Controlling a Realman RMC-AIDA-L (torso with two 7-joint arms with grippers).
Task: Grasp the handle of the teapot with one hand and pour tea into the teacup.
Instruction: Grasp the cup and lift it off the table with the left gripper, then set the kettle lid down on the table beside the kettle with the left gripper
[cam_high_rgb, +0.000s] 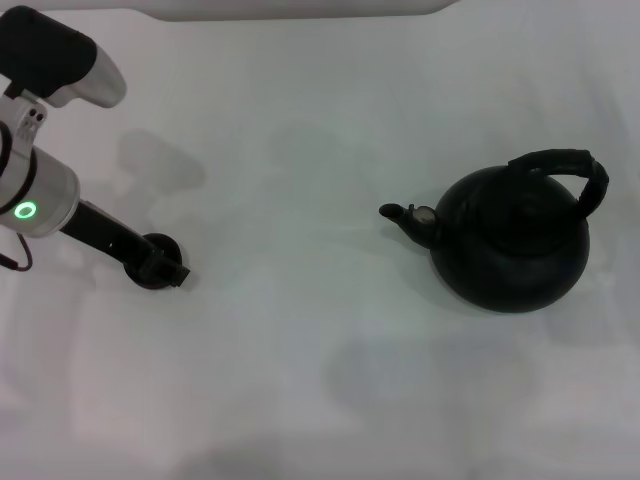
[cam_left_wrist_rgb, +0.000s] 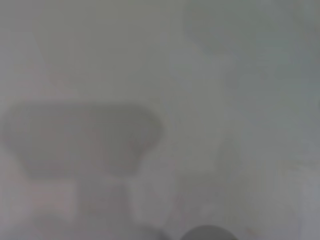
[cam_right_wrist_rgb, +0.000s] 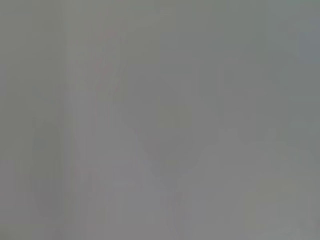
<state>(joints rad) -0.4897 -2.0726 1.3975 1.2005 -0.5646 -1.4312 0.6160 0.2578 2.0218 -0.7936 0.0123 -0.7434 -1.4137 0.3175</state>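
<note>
Black teapot (cam_high_rgb: 512, 242) sits at three o'clock, and the left gripper (cam_high_rgb: 165, 270) closing on the teacup (cam_high_rgb: 152, 260) at nine could tip it.

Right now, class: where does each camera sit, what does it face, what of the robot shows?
Head view: on the head, facing down at table, teapot and teacup; left arm and left pincer, at the teacup, show.
Left wrist view: on left wrist, facing shadowed table; no robot part.
Right wrist view: on right wrist, facing plain grey; no robot part.
Shared: head and left wrist see the table.
</note>
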